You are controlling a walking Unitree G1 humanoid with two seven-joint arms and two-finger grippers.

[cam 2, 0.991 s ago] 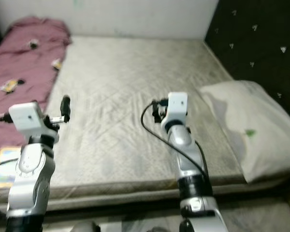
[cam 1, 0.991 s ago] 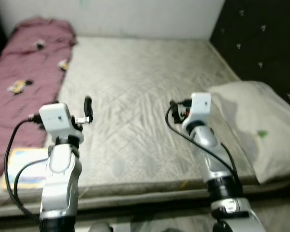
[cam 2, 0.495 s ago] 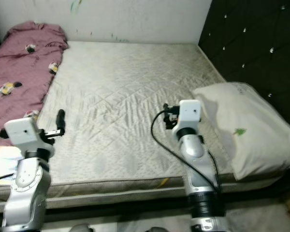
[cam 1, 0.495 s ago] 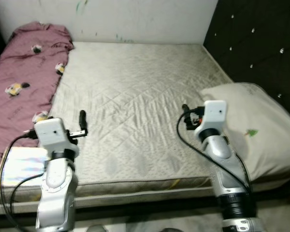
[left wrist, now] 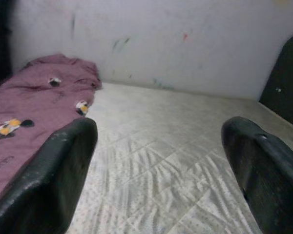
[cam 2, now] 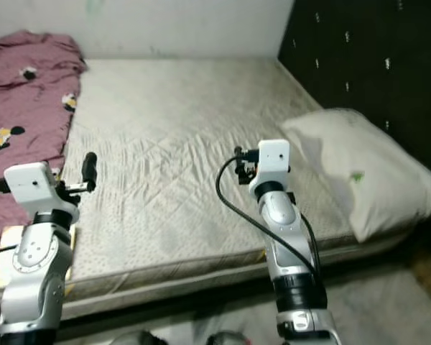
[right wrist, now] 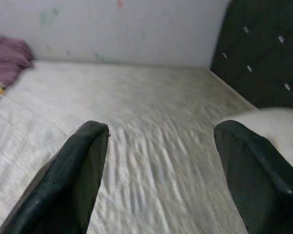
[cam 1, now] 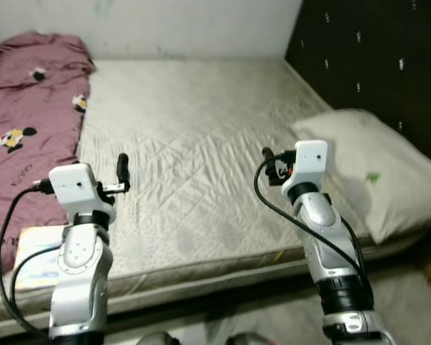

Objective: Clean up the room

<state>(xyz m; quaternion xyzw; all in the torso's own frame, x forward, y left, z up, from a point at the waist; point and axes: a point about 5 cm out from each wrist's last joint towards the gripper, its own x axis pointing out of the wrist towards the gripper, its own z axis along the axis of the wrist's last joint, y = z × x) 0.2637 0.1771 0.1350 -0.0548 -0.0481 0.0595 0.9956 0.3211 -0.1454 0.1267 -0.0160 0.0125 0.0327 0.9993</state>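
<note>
With the camera swung right since a second ago, both hands, left hand and right hand, hover spread wide and empty over the mattress, whose right edge carries the pillow, probably soft and light, best pinched at a corner.

Bare quilted mattress. On it: maroon cartoon-print blanket at left, white pillow at right, flat book at near-left edge.

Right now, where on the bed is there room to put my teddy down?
The middle of the mattress is bare, between the pink blanket on the left and the pillow on the right. The near left corner is crowded by a book.
</note>
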